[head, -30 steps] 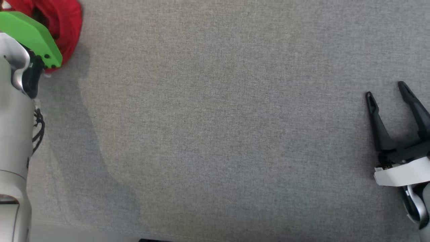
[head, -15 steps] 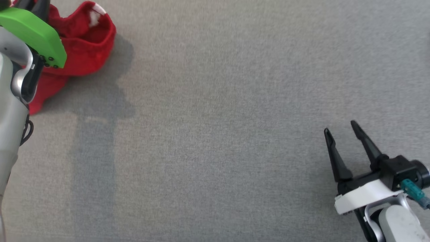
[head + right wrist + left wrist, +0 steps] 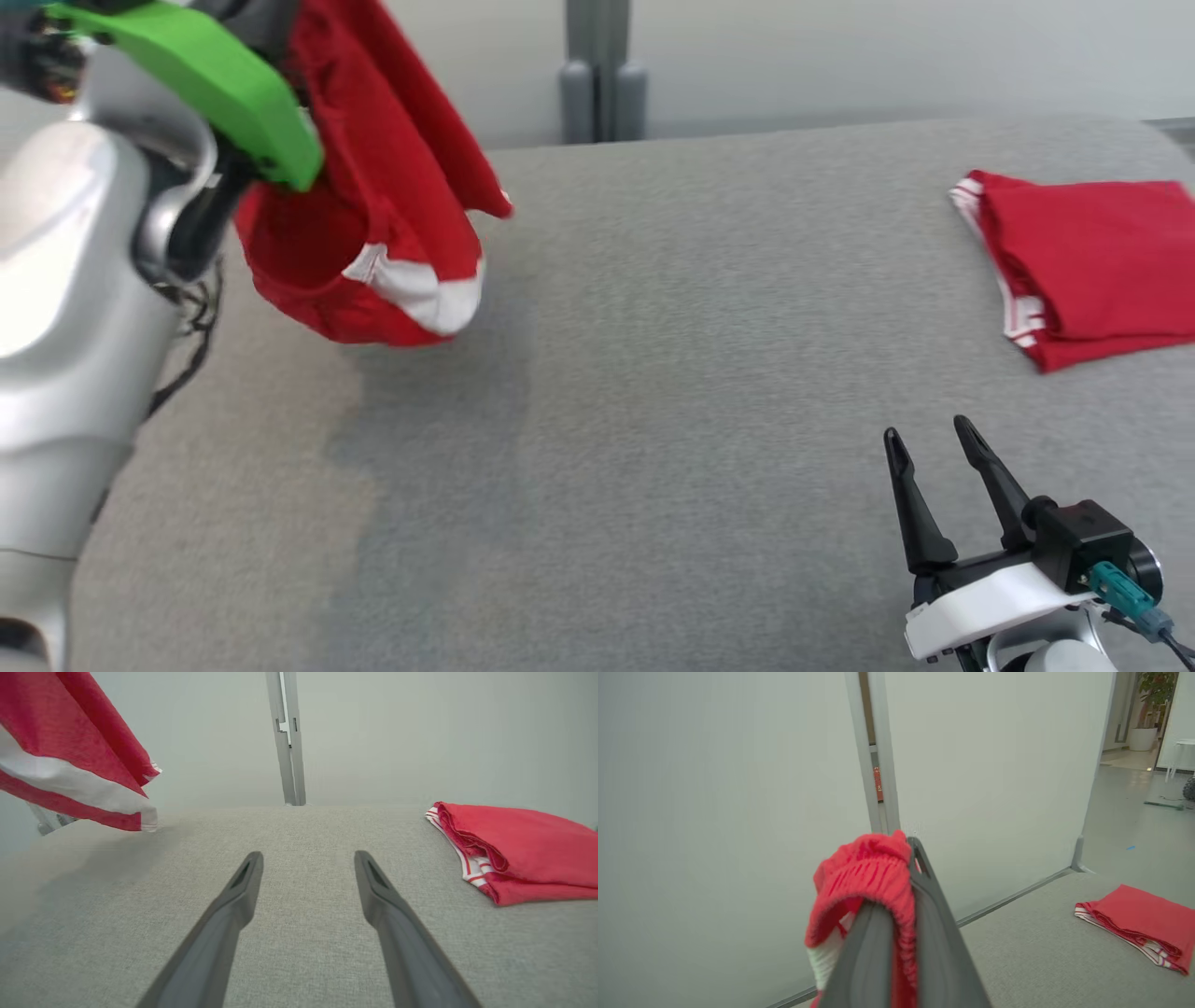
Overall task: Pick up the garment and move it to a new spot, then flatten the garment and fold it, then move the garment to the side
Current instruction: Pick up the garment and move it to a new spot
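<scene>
A red garment [image 3: 373, 215] with white trim hangs bunched above the left end of the grey table [image 3: 700, 373], its lower edge just off the surface. In the left wrist view my left gripper [image 3: 911, 858] is shut on the garment's ribbed red edge [image 3: 864, 877]. In the right wrist view the same garment [image 3: 70, 742] hangs at the upper left. My right gripper [image 3: 926, 434] stands open near the table's front right, nothing between its fingers, low over bare fabric [image 3: 308, 858].
A second red garment [image 3: 1092, 261], folded flat with a white striped edge, lies at the table's far right [image 3: 518, 844]. A pale partition wall with a grey post [image 3: 602, 70] stands just behind the table's back edge.
The head camera has tilted up, bringing the back wall and the folded garment into view. My left gripper has lifted the garment off the table; it now hangs in the air.
</scene>
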